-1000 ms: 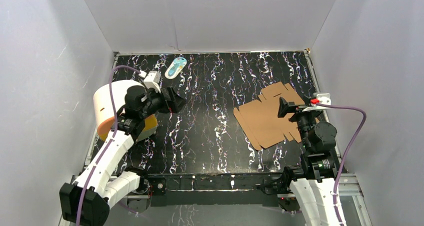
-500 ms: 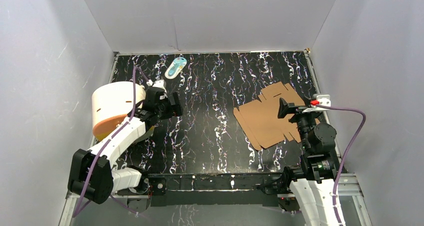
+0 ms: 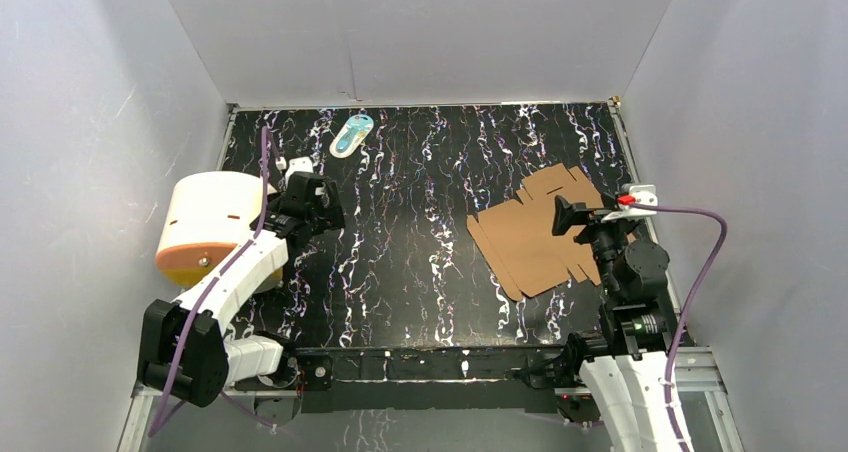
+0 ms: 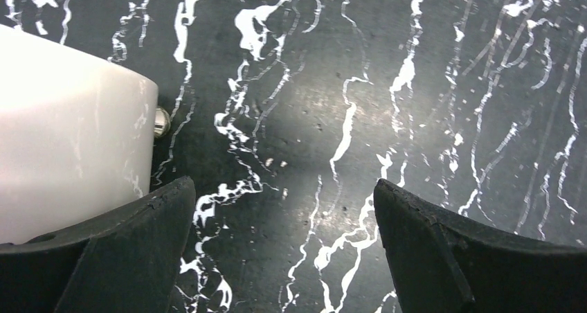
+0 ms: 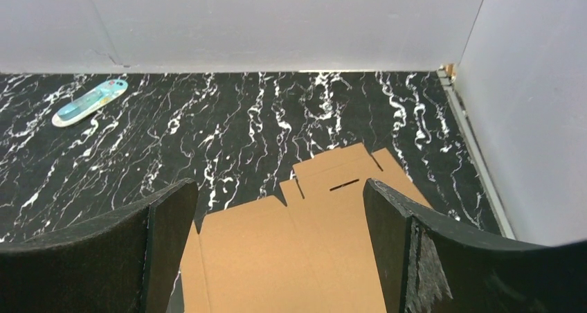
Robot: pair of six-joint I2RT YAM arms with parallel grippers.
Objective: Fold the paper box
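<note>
left gripper (image 3: 318, 204): fingers apart, empty; pulled back leftward, and the cylinder (image 3: 205, 227) beside it now sits nearer the wall
right gripper (image 3: 566, 215): fingers apart; unmoved over the sheet
paper box (image 3: 530, 237): flat, table's right side; folding not begun

Light even & diffuse, from overhead; white walls (image 3: 420, 32) bright, shadows faint. Top view sharp, slight bend at edges. Left wrist: white cylinder (image 4: 62, 140) at 9 o'clock blown out w/ glare, table (image 4: 325, 112) shows soft sheen mid-frame, left gripper (image 4: 284, 195) near-black, edges soft. Right wrist: crisp; paper box (image 5: 291, 251) at 6 o'clock evenly lit, right gripper (image 5: 280, 195) underexposed.
</note>
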